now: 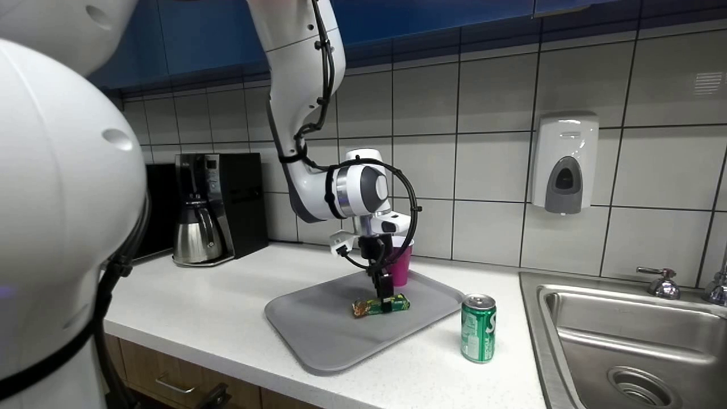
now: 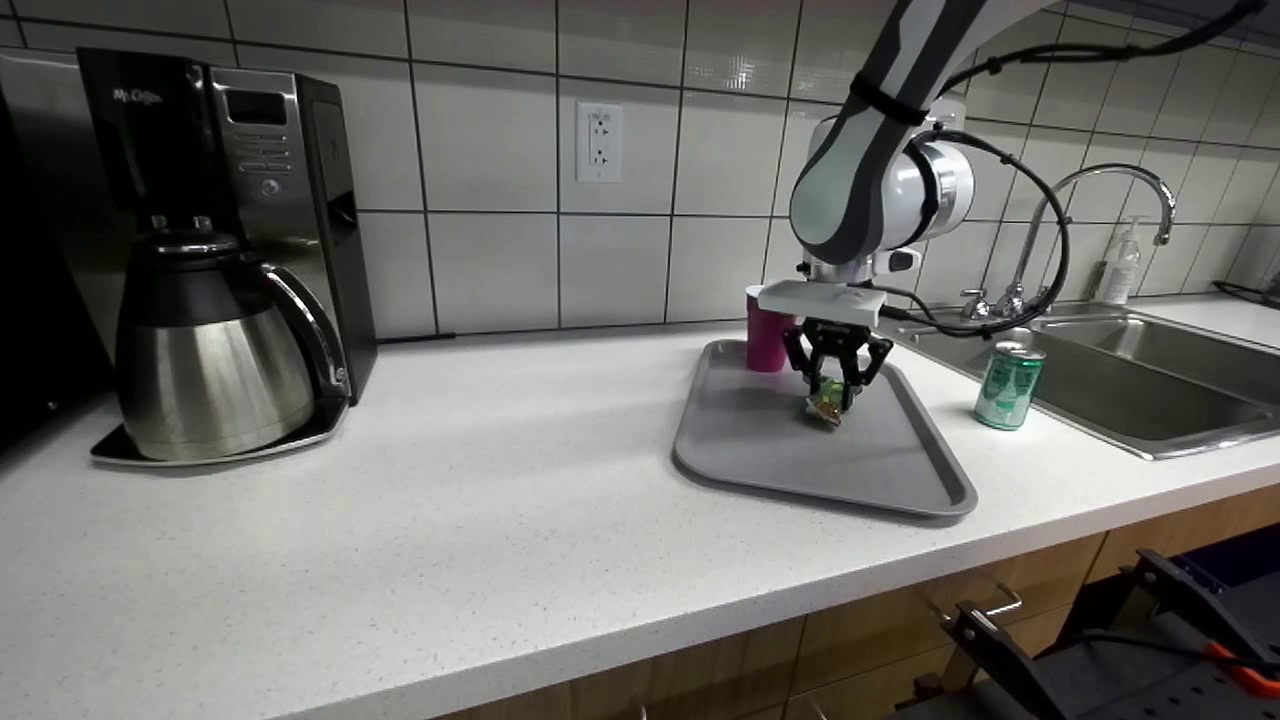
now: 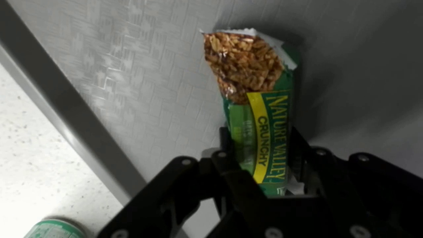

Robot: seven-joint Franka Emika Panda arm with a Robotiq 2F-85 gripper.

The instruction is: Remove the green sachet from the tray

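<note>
Green sachet (image 1: pixel 371 308) is, in an exterior view, near the middle of the tray (image 1: pixel 318 341), at seven o'clock from the cup (image 1: pixel 402 268); whether it touches the surface, I cannot tell. The gripper (image 3: pixel 260 138) is clamped on its two sides. Grasping seems finished, so next should come a lift, then a carry beyond the edge. In that same view, the arm (image 1: pixel 298 96) reaches down from eleven o'clock, the gripper pointing to six.

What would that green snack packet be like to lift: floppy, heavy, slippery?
The green packet would probably stay fairly stiff, as the words Nature Valley Crunchy suggest a hard bar inside. It is likely light, being much slimmer than the soda can. Bright glints on it in the wrist view hint that it could be a bit slippery.
</note>
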